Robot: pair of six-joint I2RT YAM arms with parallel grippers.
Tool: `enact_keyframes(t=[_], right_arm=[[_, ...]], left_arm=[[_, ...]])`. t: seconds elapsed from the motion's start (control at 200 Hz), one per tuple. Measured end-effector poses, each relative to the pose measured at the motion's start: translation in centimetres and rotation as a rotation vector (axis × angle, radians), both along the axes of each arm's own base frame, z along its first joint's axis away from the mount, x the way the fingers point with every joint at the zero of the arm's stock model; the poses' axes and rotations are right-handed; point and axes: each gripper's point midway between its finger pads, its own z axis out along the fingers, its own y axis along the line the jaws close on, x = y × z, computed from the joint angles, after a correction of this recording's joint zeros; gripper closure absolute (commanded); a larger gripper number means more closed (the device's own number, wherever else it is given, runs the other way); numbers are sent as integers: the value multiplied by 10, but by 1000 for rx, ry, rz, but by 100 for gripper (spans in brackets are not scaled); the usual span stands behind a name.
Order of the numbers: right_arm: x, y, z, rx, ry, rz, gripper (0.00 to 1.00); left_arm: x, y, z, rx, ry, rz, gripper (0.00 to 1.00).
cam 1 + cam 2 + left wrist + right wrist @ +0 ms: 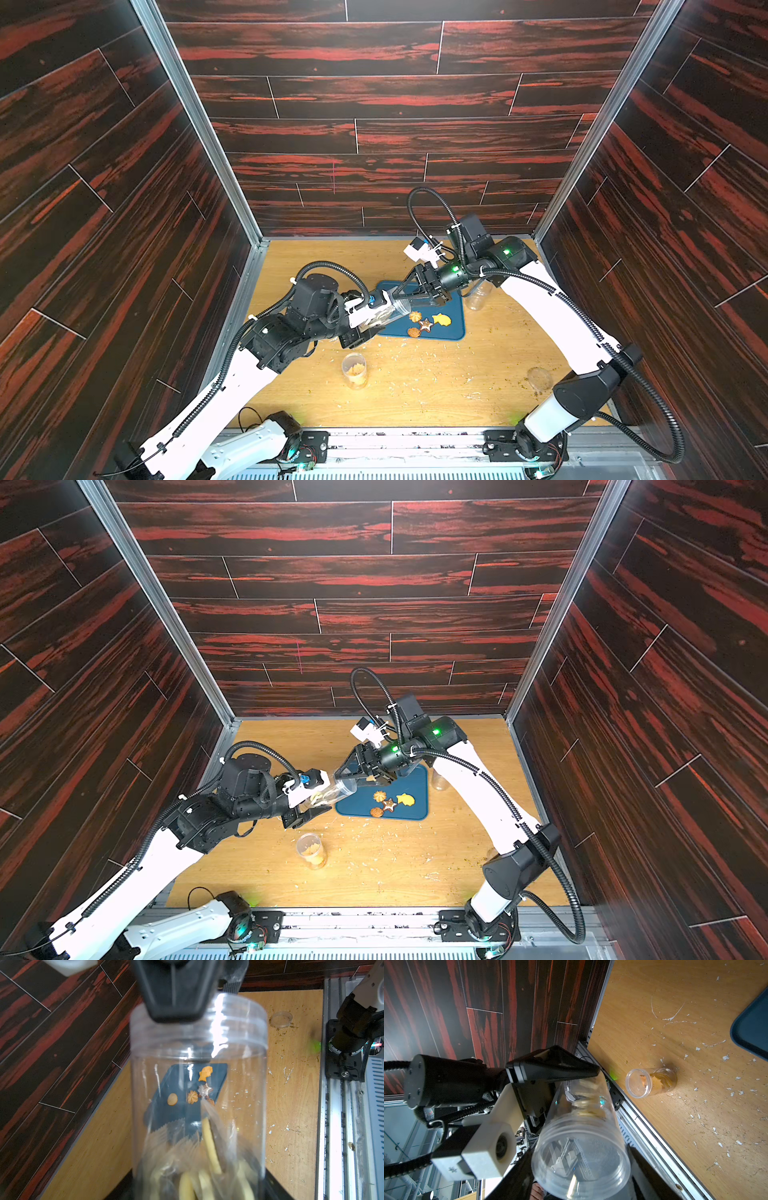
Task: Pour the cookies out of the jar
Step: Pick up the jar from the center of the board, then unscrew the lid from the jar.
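A clear plastic jar lies tilted, its lidded end over the left edge of the blue tray. My left gripper is shut on the jar's base end. My right gripper has come from the right, and in the right wrist view its fingers sit against both sides of the jar's rim. Pale yellow cookies stay at the jar's bottom, seemingly inside a crinkled clear bag. Several cookies lie on the tray: a rosette, a star, a yellow fish and a round brown one.
A second small jar with orange pieces stands on the wooden table in front of the tray. An empty clear jar stands right of the tray, partly behind my right arm. A clear lid lies at the front right. Pale crumbs are scattered around.
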Motion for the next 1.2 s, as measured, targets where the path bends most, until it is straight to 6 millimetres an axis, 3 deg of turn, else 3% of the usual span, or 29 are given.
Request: enact_keyframes(t=[0.581,1.197], right_arm=[[0,1,-14,7,-64,43,40],[2,-2,-8,63,-257,75,39]], left_arm=[[-5,3,-10,22,47,4,61],[-1,-1,-7,9,36,-1,62]])
